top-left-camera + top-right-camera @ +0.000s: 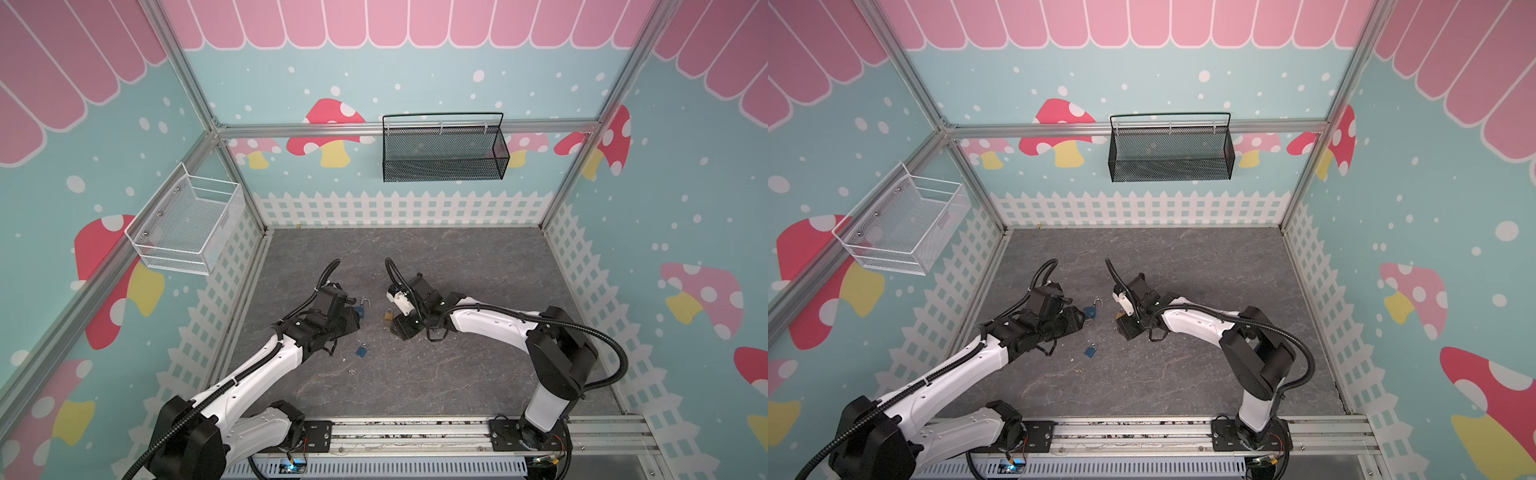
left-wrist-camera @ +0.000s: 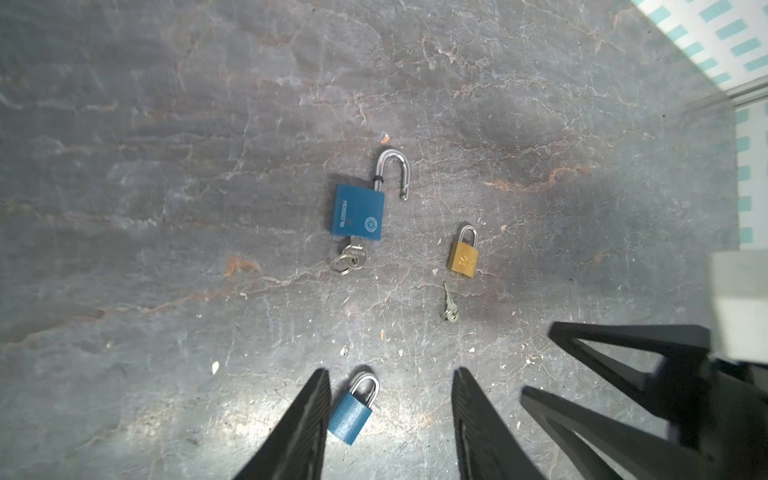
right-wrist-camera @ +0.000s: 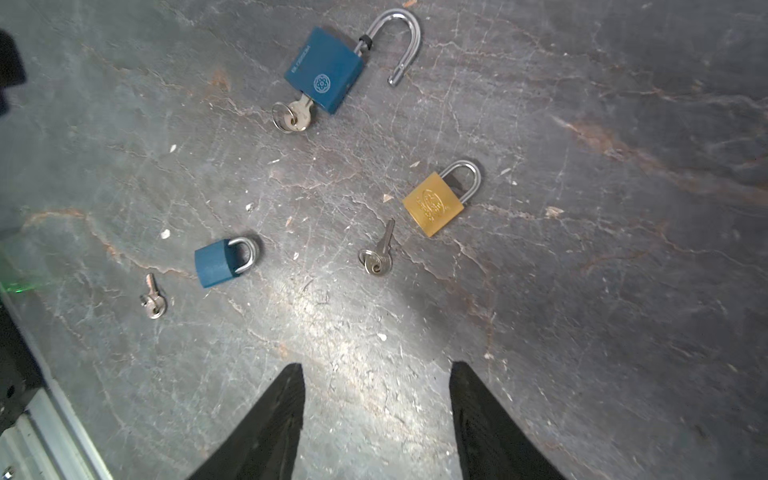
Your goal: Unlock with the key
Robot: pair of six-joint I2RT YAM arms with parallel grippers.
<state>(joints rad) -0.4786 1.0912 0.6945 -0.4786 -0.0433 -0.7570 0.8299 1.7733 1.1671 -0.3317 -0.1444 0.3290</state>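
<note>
Right wrist view showed the big blue padlock [image 3: 324, 70] lying sprung open with its key [image 3: 297, 114] sitting in it, so probably done. The gold padlock [image 3: 432, 205] lay shut, a loose key [image 3: 380, 249] just beside. The right claw [image 3: 376, 368] and left claw [image 2: 389, 372] hung spread, empty.

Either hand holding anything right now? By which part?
Nothing: left hand and right hand are both open and empty.
</note>
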